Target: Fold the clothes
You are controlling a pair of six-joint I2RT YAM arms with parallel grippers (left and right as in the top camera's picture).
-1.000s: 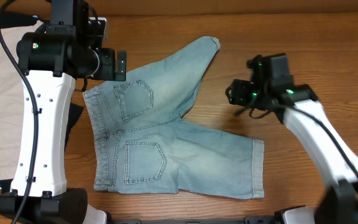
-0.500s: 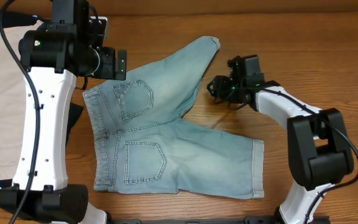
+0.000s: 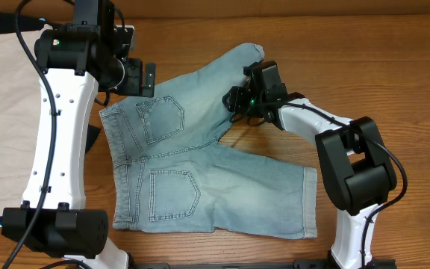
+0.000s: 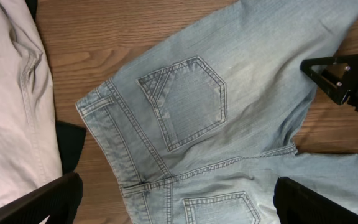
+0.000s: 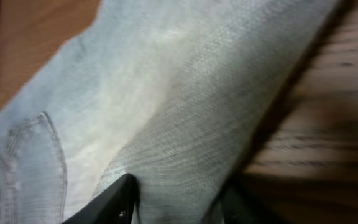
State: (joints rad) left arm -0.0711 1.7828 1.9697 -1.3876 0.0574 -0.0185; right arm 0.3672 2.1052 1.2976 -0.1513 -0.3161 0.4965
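Denim shorts (image 3: 200,172), light blue and faded, lie flat near the middle of the wooden desk (image 3: 394,90), back pockets up. One leg stretches along the near edge toward the right. The other leg angles toward the far edge. The right tool (image 3: 237,101) sits low at the right-hand edge of that far leg, its fingers (image 5: 114,200) spread with denim lying between them. Beige shorts (image 3: 2,127) lie along the left edge beside a black garment (image 3: 92,142). The left tool (image 4: 173,202) hovers above the waistband near the far-left corner, its fingers wide apart, touching nothing.
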